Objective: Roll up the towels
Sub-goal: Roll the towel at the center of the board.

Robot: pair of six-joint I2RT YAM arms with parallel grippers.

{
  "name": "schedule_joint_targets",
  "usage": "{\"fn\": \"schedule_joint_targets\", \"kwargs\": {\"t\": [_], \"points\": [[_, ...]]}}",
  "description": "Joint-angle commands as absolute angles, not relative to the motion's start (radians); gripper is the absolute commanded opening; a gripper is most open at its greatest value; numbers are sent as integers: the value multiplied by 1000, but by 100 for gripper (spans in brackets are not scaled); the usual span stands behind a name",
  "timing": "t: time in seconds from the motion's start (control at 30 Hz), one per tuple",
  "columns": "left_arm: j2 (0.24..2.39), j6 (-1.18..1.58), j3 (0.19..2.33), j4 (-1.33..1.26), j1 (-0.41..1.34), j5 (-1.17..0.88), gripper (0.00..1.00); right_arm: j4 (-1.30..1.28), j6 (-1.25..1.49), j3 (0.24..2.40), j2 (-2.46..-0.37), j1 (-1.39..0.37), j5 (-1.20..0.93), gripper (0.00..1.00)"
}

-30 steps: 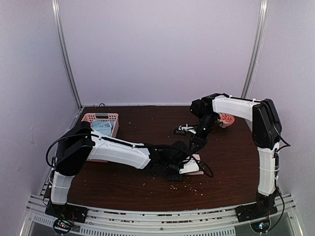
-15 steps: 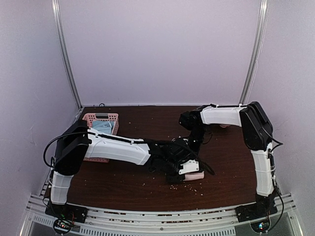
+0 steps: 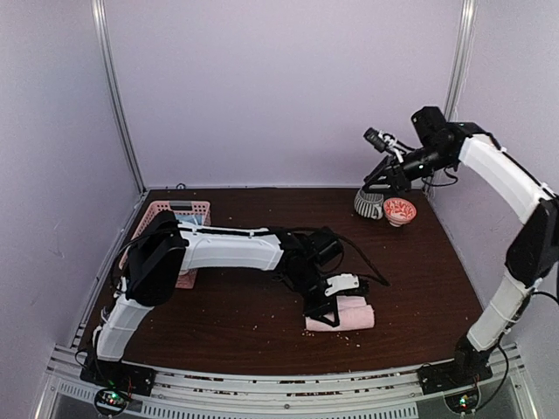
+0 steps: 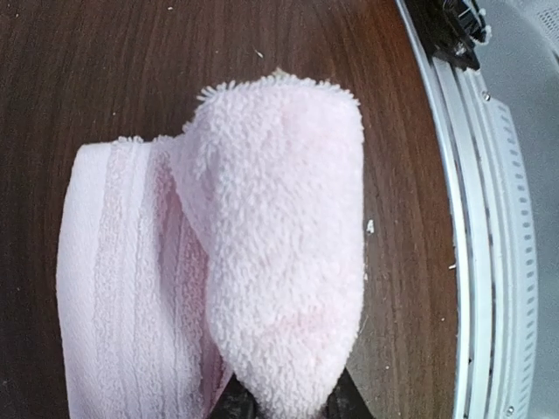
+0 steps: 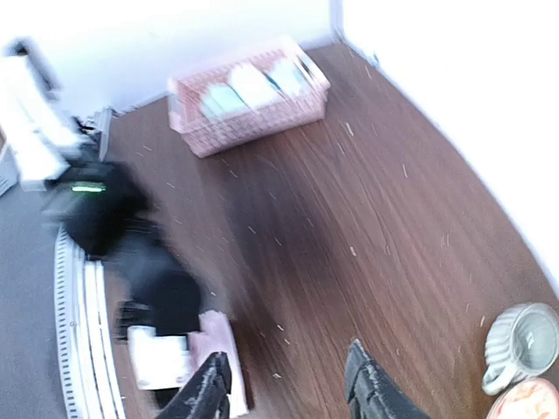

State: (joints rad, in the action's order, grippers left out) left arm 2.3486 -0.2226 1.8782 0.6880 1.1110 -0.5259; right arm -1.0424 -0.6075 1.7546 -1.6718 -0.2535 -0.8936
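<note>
The light pink towel (image 3: 342, 314) lies partly rolled near the table's front middle. In the left wrist view its thick rolled part (image 4: 279, 262) lies over a flatter layer. My left gripper (image 3: 321, 307) is shut on the end of that roll; its dark fingertips (image 4: 236, 406) show on either side of it. My right gripper (image 3: 376, 182) is open and empty, raised high over the back right corner. In its own blurred view the right gripper (image 5: 288, 393) hangs far above the wood, with the pink towel (image 5: 218, 345) below. The mint green towel is out of view.
A striped mug (image 3: 369, 203) and a red patterned bowl (image 3: 400, 210) stand at the back right, under my right gripper. A pink basket (image 3: 181, 209) holding pale blue cloths (image 5: 249, 87) sits at the back left. Crumbs dot the table. The metal front rail (image 4: 489, 218) runs close to the towel.
My right arm has lifted away from the towel and swung up to the back right, uncovering the mug. My left gripper has turned and shifted with the towel, which now lies as a thicker roll.
</note>
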Motion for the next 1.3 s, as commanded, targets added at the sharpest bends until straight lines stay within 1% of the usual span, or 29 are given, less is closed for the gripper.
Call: {"fn": "schedule_joint_targets", "kwargs": {"t": [0.0,0.1,0.17,0.27,0.3,0.37,0.47,0.6,0.8,1.0,1.1,1.2,1.27], "points": [[2497,-128,1949,866,1065,-735,15,-1158,-799,1636,-1483,-342,-1009,47],[2559,-81,2007,877,1033,-835,14,-1282,-926,1566,-1401,-418,-948,47],[2587,-64,2020,877,1015,-879,11,-1278,-916,1488,-1354,-471,-880,45],[2595,-65,2030,888,998,-861,11,-1153,-865,1308,-1270,-536,-757,44],[2596,-66,2031,891,991,-854,11,-1071,-852,1235,-1240,-556,-706,45],[2597,-66,2031,895,983,-857,11,-1002,-842,1132,-1219,-628,-594,45],[2596,-62,2028,895,980,-858,11,-922,-812,1054,-1241,-708,-450,47],[2599,-60,2024,895,979,-863,11,-796,-795,978,-1262,-768,-332,51],[2598,-65,2016,903,979,-854,12,-686,-788,926,-1340,-822,-262,54],[2597,-70,2016,903,979,-835,20,-641,-786,877,-1403,-849,-247,56],[2598,-71,2016,904,976,-833,21,-615,-786,838,-1411,-866,-242,56],[2598,-71,2019,904,973,-829,21,-593,-771,815,-1445,-874,-217,56],[2593,-73,2019,904,969,-823,21,-563,-763,798,-1475,-874,-186,53]]}}
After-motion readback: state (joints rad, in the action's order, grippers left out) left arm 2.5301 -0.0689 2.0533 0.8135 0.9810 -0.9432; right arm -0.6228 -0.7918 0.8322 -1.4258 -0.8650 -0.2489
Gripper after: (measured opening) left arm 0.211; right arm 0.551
